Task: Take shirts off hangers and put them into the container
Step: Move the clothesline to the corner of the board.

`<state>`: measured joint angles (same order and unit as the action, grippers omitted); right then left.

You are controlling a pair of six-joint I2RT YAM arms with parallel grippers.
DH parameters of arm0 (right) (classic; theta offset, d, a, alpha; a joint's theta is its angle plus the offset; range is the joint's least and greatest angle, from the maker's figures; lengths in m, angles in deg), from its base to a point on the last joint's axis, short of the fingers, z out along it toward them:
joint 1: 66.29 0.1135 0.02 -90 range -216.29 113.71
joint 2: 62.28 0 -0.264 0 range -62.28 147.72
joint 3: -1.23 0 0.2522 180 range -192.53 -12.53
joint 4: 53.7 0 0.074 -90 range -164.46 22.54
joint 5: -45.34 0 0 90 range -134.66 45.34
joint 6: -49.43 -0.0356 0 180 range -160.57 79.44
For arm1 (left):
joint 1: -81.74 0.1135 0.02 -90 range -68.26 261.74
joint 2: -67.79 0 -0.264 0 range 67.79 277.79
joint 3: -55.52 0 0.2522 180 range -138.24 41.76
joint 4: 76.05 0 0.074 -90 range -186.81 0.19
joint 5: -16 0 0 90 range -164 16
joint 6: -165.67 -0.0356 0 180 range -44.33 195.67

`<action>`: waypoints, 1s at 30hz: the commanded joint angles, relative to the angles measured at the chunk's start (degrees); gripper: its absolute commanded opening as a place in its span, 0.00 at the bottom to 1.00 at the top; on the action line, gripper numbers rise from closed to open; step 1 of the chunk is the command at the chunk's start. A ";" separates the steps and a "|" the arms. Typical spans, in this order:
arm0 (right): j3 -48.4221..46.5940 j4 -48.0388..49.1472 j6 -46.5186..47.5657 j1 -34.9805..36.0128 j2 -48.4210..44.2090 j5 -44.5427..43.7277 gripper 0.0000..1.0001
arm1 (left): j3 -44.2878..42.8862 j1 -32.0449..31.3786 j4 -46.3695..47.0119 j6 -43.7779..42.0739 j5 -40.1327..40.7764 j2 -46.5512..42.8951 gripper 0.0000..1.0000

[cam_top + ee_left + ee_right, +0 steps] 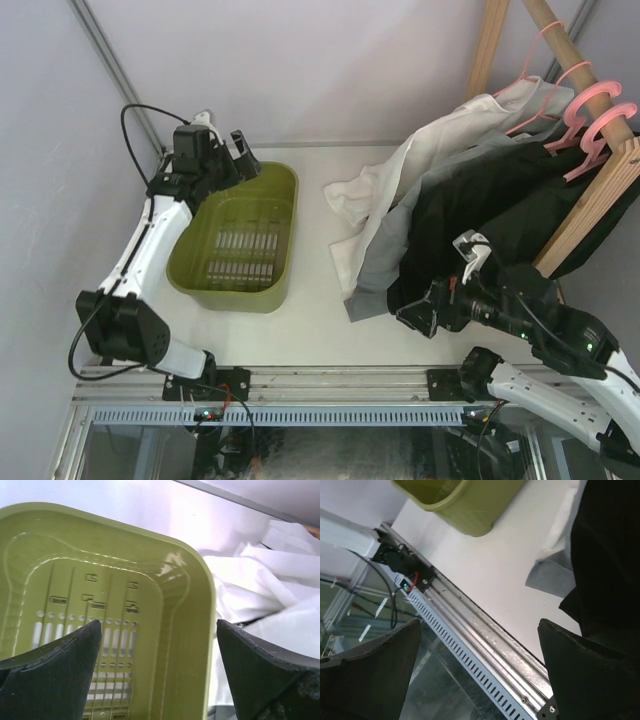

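Hanging from the pink hangers [590,118] on the wooden rack [600,198] at the right, the shirts [470,190] drape down onto the counter [320,300], white outermost, then grey, then black. The container [288,235] stands well apart to the left, with nothing in it.

The left tool [243,155] hovers over the container's far rim, jaws fully spread and holding nothing. The right tool [413,318] sits just beside the black hem, jaws likewise wide and unloaded.

Hazards:
- The overlapping layers may cause the right tool to pinch two garments at once.
- A pull along the counter, rather than upward off the shoulders, may drag a hanger off the pole [553,28] or tip the rack. How firmly the hooks seat on the pole cannot be judged from above.
- A low left tool may nudge the container.
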<state>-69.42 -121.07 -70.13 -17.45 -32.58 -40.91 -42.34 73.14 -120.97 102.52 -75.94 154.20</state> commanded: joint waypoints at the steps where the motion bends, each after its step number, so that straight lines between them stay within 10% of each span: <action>1: -2.25 1.85 -0.31 0.12 -2.55 1.77 1.00 | 4.44 -1.47 4.12 0.83 -2.84 -5.44 1.00; 6: -2.92 -7.19 -7.18 0.12 -8.37 -9.37 1.00 | 6.73 -4.33 4.08 -0.39 -5.80 -8.72 1.00; 18: -6.40 12.67 -5.30 0.12 -2.24 33.44 1.00 | 5.93 -15.88 7.17 -0.19 -9.23 -10.48 1.00; 30: -17.93 -25.03 0.68 0.20 0.63 10.94 1.00 | 5.63 -22.70 6.09 -1.69 -11.40 -14.81 1.00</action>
<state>-85.46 -135.10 -70.37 -17.45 -31.16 -25.50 -35.19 53.71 -116.49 102.28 -85.34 142.70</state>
